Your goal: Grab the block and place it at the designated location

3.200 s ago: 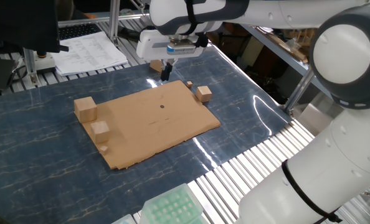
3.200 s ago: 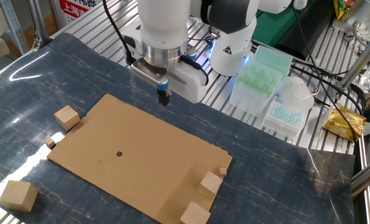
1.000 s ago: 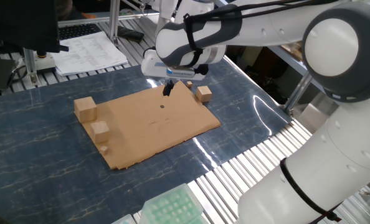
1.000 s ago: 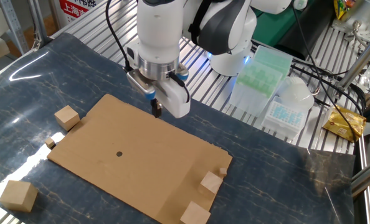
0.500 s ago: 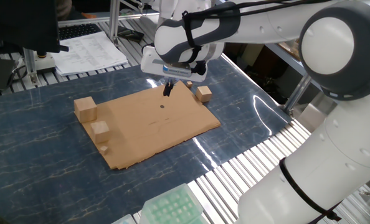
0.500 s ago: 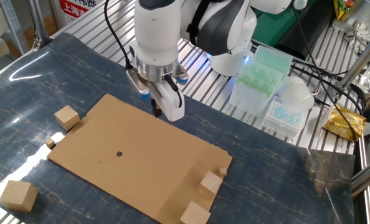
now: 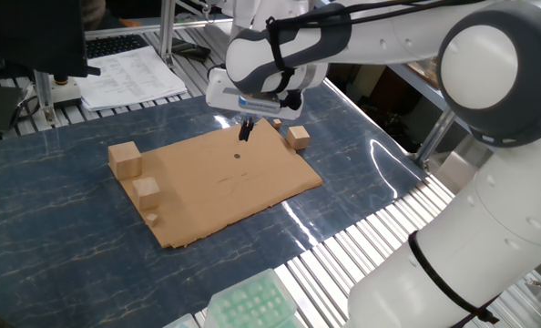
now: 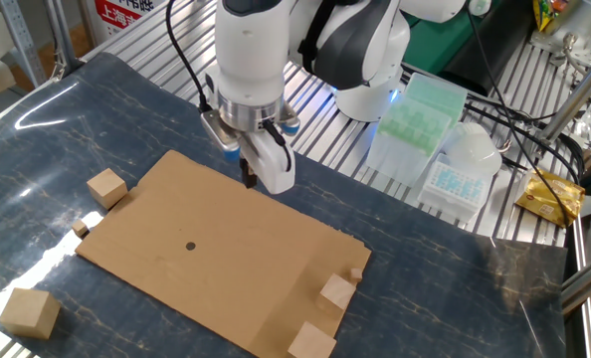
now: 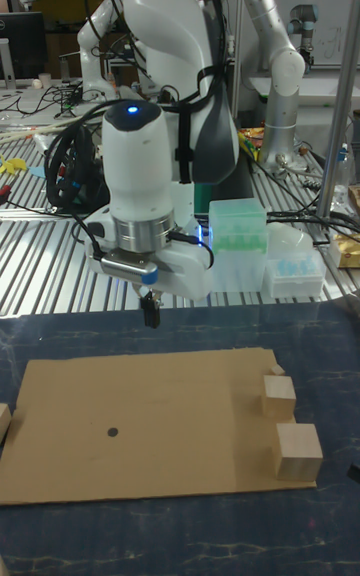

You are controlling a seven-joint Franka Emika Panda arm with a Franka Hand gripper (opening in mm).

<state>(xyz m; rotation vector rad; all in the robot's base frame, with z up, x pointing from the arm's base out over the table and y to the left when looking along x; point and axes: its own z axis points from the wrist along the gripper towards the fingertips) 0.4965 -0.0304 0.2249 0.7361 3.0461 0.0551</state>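
Note:
My gripper (image 7: pixel 245 134) (image 8: pixel 249 180) (image 9: pixel 151 317) hangs shut and empty high above the brown cardboard sheet (image 7: pixel 218 193) (image 8: pixel 238 270) (image 9: pixel 190 436). The designated location, a black dot (image 7: pixel 238 154) (image 8: pixel 190 246) (image 9: pixel 111 431), lies a short way from the fingertips. Two small wooden cubes fit the block. One (image 7: pixel 297 137) (image 8: pixel 106 187) rests on the table beside the sheet. The other (image 7: pixel 147 189) (image 8: pixel 337 292) (image 9: pixel 279 397) sits on the sheet's opposite end. I cannot tell which one is the block. The gripper touches neither.
Larger wooden cubes (image 7: pixel 125 159) (image 8: pixel 29 311) and tiny chips (image 7: pixel 152 219) (image 8: pixel 81 229) lie near the small ones. A green tube rack (image 8: pixel 415 114) and a white box (image 8: pixel 465 169) stand behind the arm on the metal rails. Papers (image 7: pixel 129 75) lie at the table's back.
Since about three seconds ago the gripper has come down, and its wrist has turned. Over the last half second nothing has visibly moved.

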